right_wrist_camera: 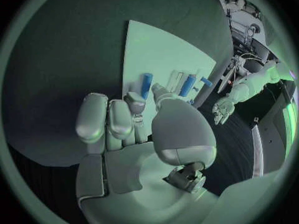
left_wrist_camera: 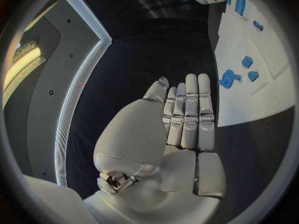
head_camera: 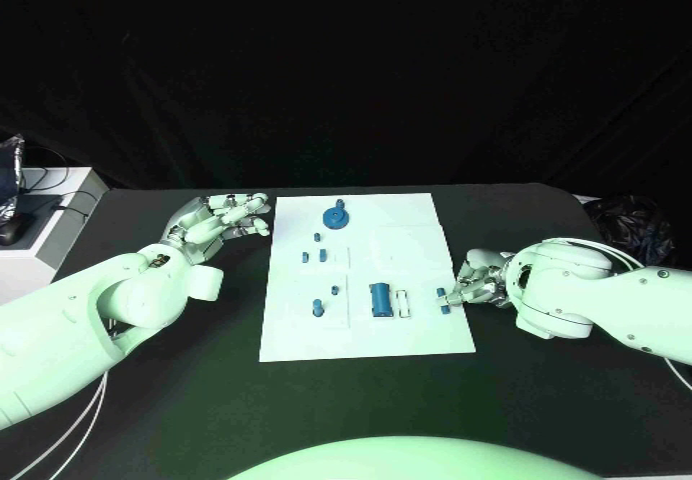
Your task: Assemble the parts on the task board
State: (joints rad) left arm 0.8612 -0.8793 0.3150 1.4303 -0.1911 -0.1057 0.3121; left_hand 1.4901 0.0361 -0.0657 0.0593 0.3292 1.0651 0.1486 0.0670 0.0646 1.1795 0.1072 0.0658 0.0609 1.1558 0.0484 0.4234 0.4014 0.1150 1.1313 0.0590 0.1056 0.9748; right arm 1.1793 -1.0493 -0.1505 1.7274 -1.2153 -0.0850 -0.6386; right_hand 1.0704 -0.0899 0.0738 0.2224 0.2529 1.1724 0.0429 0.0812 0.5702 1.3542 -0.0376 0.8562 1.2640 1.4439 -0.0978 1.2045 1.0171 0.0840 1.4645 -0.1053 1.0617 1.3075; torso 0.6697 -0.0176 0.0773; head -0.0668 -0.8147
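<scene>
Over the table (head_camera: pixel 173 400), seen from my head, the task board (head_camera: pixel 368 345) lay in the middle with its blue parts spread across it: a round piece (head_camera: pixel 336 216) near the far edge, small pegs (head_camera: pixel 327 254) in the middle, and a larger blue cylinder (head_camera: pixel 379 298) toward the near right. My left hand (head_camera: pixel 224 222) hovered just off the board's far left corner, fingers together and holding nothing; I judged it was parked there to leave the board free. My right hand (head_camera: pixel 473 284) sat at the board's right edge, fingertips curled in toward a small blue part (head_camera: pixel 444 300) lying beside a white piece (head_camera: pixel 408 303). Whether I had it pinched, I could not tell from there. Bare black table lay open on both sides and in front of the board.

From my left wrist, that hand's fingers (left_wrist_camera: pixel 190 109) stretched straight and together, gripping nothing, above dark table, with the board's edge (left_wrist_camera: pixel 249 109) and several blue parts (left_wrist_camera: pixel 228 78) just beyond them. Room to move inward looked unobstructed.

From my right wrist, my right hand (right_wrist_camera: pixel 134 114) had its fingertips (right_wrist_camera: pixel 134 102) bent down at the board's edge, close against a blue cylinder (right_wrist_camera: pixel 146 85); contact was too unclear to call. Another blue part (right_wrist_camera: pixel 187 85) lay just past it, so I judged sideways clearance was tight there.
</scene>
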